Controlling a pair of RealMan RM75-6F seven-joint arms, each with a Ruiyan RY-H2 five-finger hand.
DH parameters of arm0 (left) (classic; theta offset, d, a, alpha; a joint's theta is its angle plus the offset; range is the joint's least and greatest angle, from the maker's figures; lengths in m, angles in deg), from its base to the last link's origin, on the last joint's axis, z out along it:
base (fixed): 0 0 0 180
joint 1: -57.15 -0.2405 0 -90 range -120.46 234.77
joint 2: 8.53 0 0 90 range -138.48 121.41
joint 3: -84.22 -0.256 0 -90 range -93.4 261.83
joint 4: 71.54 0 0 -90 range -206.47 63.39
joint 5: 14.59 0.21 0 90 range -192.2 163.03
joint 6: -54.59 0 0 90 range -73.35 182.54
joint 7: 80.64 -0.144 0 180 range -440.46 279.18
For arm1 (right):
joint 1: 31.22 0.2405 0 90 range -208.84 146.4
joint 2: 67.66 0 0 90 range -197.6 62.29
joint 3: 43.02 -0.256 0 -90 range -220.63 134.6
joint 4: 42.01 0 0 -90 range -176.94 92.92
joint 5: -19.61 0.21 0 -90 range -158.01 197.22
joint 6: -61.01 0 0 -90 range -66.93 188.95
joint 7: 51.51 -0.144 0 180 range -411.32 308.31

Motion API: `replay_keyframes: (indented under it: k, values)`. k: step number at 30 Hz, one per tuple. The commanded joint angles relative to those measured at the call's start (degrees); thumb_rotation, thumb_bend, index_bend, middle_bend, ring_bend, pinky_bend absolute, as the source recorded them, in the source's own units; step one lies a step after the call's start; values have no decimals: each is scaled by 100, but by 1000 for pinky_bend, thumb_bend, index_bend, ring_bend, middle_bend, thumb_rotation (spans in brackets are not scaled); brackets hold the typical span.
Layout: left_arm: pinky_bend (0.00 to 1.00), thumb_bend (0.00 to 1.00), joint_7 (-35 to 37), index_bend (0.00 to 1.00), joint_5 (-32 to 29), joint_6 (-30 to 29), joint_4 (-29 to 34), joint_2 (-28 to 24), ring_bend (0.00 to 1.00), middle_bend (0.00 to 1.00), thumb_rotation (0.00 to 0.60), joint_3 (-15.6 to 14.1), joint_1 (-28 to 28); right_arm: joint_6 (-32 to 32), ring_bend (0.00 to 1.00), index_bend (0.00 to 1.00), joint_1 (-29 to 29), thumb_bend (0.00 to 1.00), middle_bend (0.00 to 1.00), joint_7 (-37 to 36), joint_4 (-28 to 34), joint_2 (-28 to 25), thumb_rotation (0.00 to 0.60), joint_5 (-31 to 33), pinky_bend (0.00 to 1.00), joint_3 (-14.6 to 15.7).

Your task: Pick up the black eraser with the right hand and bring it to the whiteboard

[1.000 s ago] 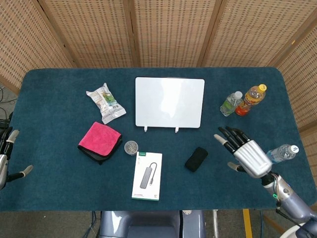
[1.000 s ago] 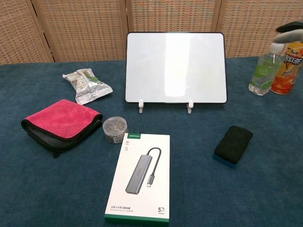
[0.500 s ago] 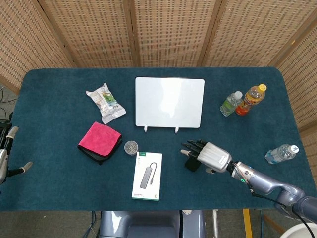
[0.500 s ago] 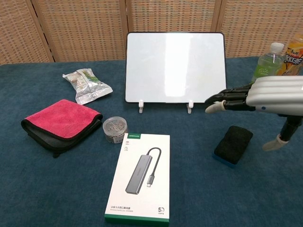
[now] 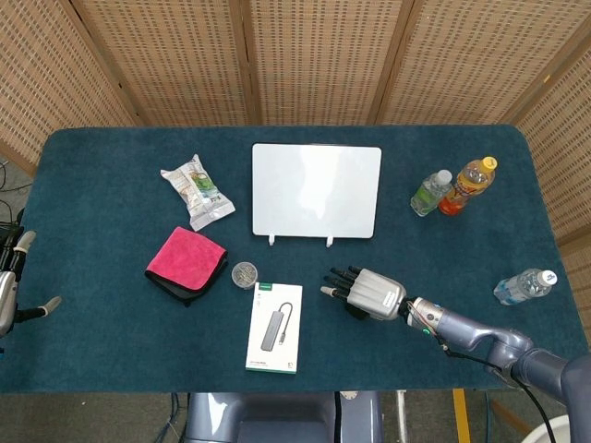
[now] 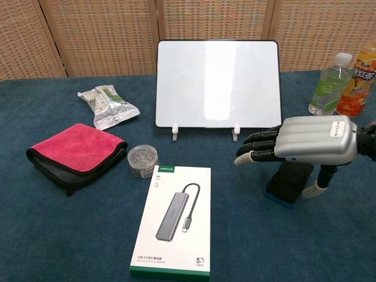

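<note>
Woven cane screens close off the background, and a dark blue tabletop (image 5: 92, 175) carries every item. Your right hand (image 6: 302, 141) hovers directly over the black eraser (image 6: 289, 183), palm down, fingers extended toward frame left and only slightly curled, thumb hanging beside the eraser's right edge. It holds nothing; contact with the eraser is not evident in the chest view. In the head view the right hand covers nearly all of the eraser at lower centre-right.

The eraser lies flat on the tabletop, below and to the right of the whiteboard (image 5: 316, 190), which stands upright on two small white feet at frame centre. The step in hand is judged to be the approach: the grasp is not yet made.

For the next move, lower the hand until fingers and thumb straddle the eraser's narrow sides, close on it, lift clear, then carry it up-frame to the whiteboard. Avoid pushing the eraser along the cloth surface.

Your left hand (image 5: 14, 286) sits at the far left edge of the head view, fingers apart, holding nothing.

Containers: a small round tin (image 6: 143, 160) near the pink cloth (image 6: 76, 151) holds what appear to be small metal clips. The orange bottle (image 5: 467, 185) holds orange liquid; the green-labelled bottle (image 5: 429, 193) beside it looks clear.
</note>
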Motion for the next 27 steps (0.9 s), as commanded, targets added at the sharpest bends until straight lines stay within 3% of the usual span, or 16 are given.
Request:
replay_keyframes:
  k: [1, 11, 14, 21, 27]
  values:
    - [0, 0, 1, 0, -5, 6, -2, -1, 0, 0, 600, -1, 4, -28, 119, 127, 30, 9, 128, 71, -49, 58, 600, 57, 290, 26]
    - [0, 0, 27, 0, -21, 34, 7, -18, 0, 0, 600, -16, 13, 201, 415, 408, 57, 252, 474, 86, -525, 438, 600, 252, 474, 97]
    - [0, 0, 41, 0, -13, 48, 15, -26, 0, 0, 600, -26, 20, 365, 466, 482, 44, 305, 537, -15, -729, 567, 600, 276, 527, 142]
    - [0, 0, 81, 0, -16, 53, 19, -49, 0, 0, 600, -28, 23, 998, 484, 507, -38, 367, 562, -266, -1014, 723, 600, 419, 547, 41]
    - [0, 0, 107, 0, -30, 89, 24, -66, 0, 0, 600, -36, 34, 1430, 484, 507, 67, 401, 562, -166, -1187, 683, 600, 865, 547, -545]
